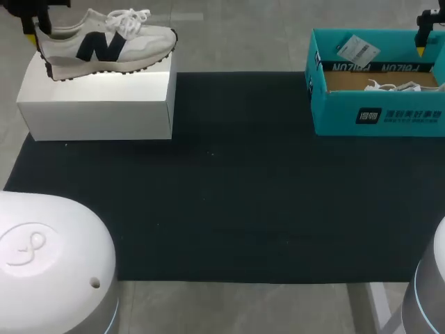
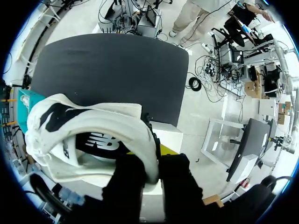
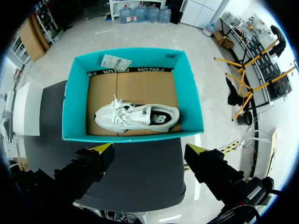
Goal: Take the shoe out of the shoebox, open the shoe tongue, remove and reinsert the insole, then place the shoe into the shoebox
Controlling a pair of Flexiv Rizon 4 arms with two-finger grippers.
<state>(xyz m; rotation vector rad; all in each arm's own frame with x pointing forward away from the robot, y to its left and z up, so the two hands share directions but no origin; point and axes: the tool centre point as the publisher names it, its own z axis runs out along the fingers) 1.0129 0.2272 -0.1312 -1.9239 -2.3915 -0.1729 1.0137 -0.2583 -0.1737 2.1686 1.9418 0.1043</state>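
I count two shoes. The first shoe (image 1: pixel 104 43) is held in the air, sole down, above a white box (image 1: pixel 97 97) at the far left of the table. Its long axis runs along the length of the box top. Its heel is at my left and its toe points to my right, towards the shoebox.

My left gripper (image 2: pixel 153 161) is at that heel. In the left wrist view the back wall of the heel sits pinched between the two dark fingers, so the gripper is clamped on the shoe. From there I look down into the shoe's opening at the dark insole.

The single teal shoebox (image 3: pixel 74 107) sits open at the far right of the table, with its long side running left to right. The second shoe (image 3: pixel 135 116) lies inside on the brown cardboard floor, lengthwise along the box. Its toe points towards the white box and its heel is at the opposite end. One white card (image 3: pixel 116 61) leans on the box's far wall.

My right gripper (image 3: pixel 149 151) hangs above the shoebox with its yellow-tipped fingers spread wide and nothing between them.

One black mat (image 1: pixel 229 195) covers the middle of the table; both boxes rest on its far edge.
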